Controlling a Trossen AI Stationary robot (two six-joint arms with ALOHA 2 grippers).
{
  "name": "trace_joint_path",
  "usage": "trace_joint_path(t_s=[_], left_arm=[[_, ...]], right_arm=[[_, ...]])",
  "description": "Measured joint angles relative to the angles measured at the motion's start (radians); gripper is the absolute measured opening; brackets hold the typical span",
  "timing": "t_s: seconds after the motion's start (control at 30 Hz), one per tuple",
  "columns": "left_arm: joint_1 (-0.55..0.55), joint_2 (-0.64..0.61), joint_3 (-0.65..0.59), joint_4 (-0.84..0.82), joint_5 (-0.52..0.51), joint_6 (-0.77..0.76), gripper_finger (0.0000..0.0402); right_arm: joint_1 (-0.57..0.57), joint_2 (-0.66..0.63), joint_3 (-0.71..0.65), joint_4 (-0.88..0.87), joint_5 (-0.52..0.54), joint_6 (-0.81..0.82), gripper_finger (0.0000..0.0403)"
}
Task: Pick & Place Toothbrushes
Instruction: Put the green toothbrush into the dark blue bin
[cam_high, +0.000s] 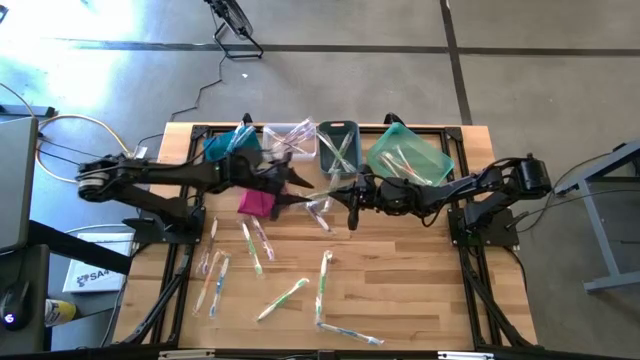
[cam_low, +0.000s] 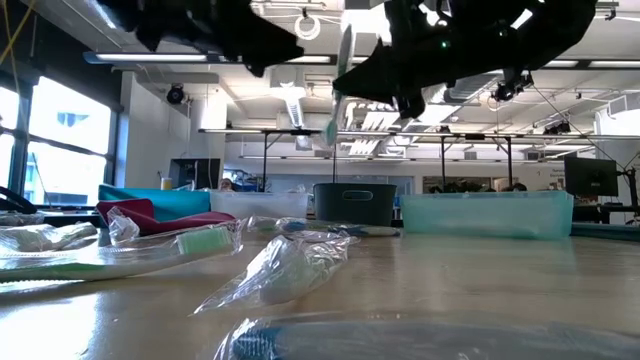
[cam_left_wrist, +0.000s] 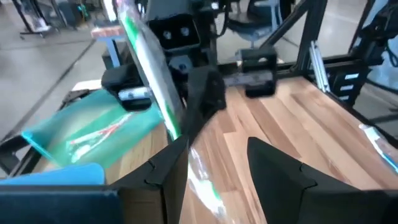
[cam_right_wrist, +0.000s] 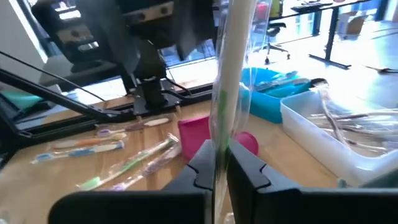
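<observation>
A wrapped toothbrush with a green end (cam_right_wrist: 225, 74) stands nearly upright in my right gripper (cam_right_wrist: 219, 171), which is shut on it above the middle of the table (cam_high: 352, 196). In the low view the toothbrush (cam_low: 340, 80) hangs clear of the wood. My left gripper (cam_left_wrist: 217, 177) is open and holds nothing. It stands just left of the right one (cam_high: 298, 183), facing it, and sees the toothbrush (cam_left_wrist: 152, 68) ahead. Several more wrapped toothbrushes (cam_high: 283, 300) lie flat on the near half of the table. My right gripper pinches the wrapped toothbrush's shaft (cam_right_wrist: 219, 146) between its two fingers, through the clear wrapper. The fingers come in about level from the table's right and lie across the shaft. Most of the toothbrush rises above them, a little tilted and lifted clear of the table.
Along the far edge stand a blue bin (cam_high: 222, 146), a clear bin (cam_high: 290, 140), a grey bin (cam_high: 338, 146) and a teal bin (cam_high: 410, 155), each with toothbrushes inside. A magenta pouch (cam_high: 257, 203) lies under the left arm. Bare wood shows at the near right.
</observation>
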Motion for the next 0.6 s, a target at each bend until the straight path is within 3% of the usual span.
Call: trace_joint_path(t_s=[0.2,0.4,0.6], left_arm=[[0.041,-0.18,-0.237,0.218,-0.009,-0.08,0.0159],[0.095,-0.365,-0.402,0.248,-0.009,-0.128,0.0159],[0.113,-0.527,-0.495,0.224,-0.009,-0.15,0.0159]], right_arm=[[-0.002,-0.004,0.0,-0.02,0.008,0.007,0.001],[-0.002,-0.068,0.0,-0.094,0.112,0.03,0.001],[-0.002,-0.161,0.055,-0.339,0.245,0.041,0.001]])
